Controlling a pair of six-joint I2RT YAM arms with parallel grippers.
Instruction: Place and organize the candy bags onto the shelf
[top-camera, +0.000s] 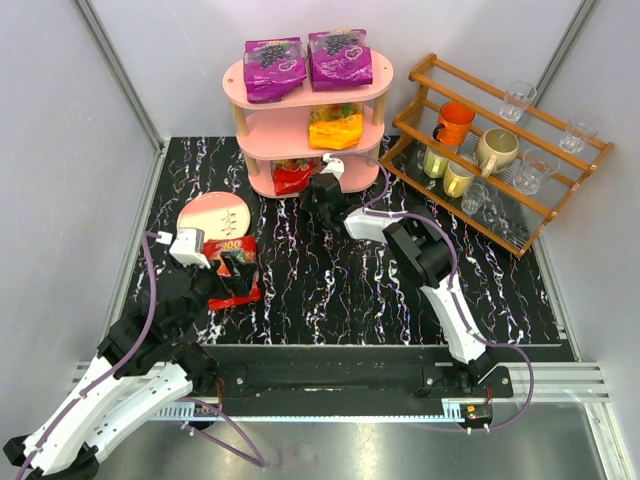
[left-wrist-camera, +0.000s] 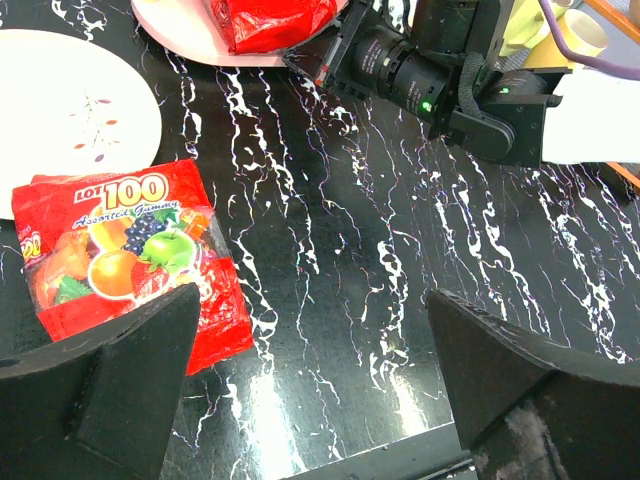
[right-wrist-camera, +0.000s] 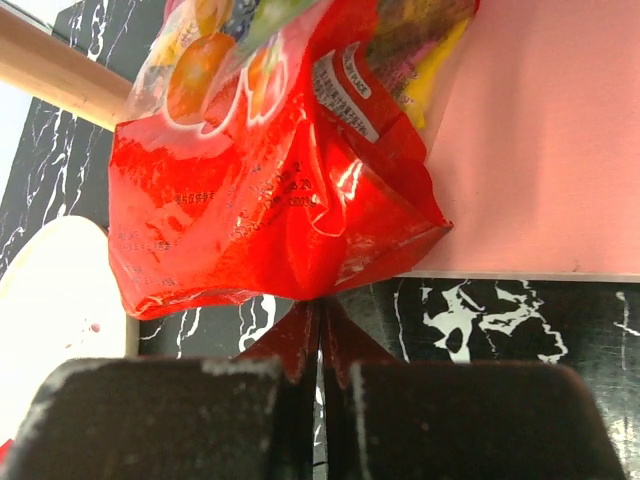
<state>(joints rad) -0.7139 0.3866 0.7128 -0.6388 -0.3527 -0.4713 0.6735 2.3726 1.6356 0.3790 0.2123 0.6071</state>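
The pink shelf (top-camera: 372, 75) stands at the back. Two purple candy bags (top-camera: 273, 68) (top-camera: 340, 58) lie on its top tier and the orange bag (top-camera: 335, 127) on the middle tier. My right gripper (right-wrist-camera: 322, 310) is shut on the lower edge of a red bag (right-wrist-camera: 270, 200) that rests on the bottom tier (right-wrist-camera: 540, 140); the top view shows the gripper (top-camera: 318, 190) beside that bag (top-camera: 292, 177). The second red bag (left-wrist-camera: 120, 250) lies flat on the table (top-camera: 232, 268). My left gripper (left-wrist-camera: 312, 305) is open and empty, its left finger (left-wrist-camera: 130, 370) over that bag's corner.
A white plate (top-camera: 213, 215) lies on the black marbled table left of the shelf. A brown slatted rack (top-camera: 560, 170) with cups and glasses stands at the right. Grey walls close in both sides. The right arm (left-wrist-camera: 440, 70) crosses the table's middle.
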